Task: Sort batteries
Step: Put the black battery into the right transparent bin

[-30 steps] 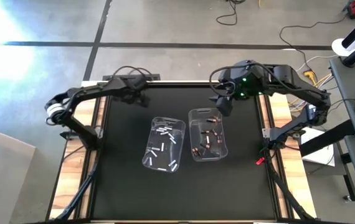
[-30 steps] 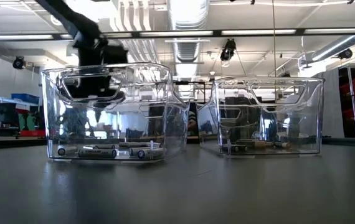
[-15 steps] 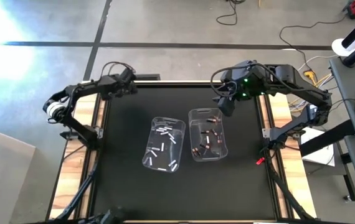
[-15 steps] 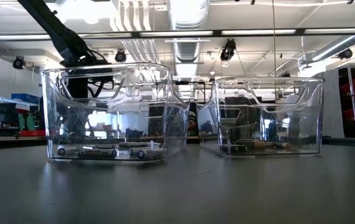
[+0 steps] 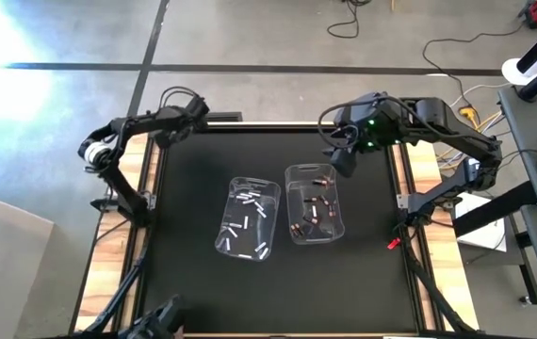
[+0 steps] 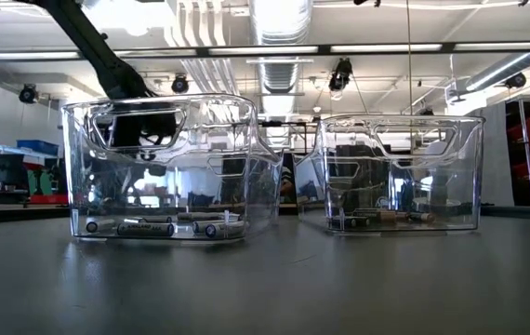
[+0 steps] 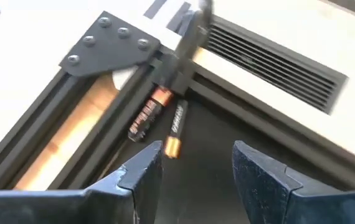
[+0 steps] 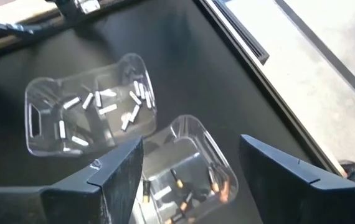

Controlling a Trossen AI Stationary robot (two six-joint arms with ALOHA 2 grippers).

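Left wrist view: two dark batteries (image 7: pixel 156 116) with copper ends lie ahead of the released left pincer (image 7: pixel 196 171).

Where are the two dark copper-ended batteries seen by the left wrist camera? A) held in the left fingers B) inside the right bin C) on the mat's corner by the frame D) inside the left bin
C: the two dark batteries lie on the mat beside the frame, beyond the open left gripper.

Two clear bins (image 5: pixel 281 215) crowd the mat's (image 5: pixel 184 282) centre — its bare margins all round leave passage.
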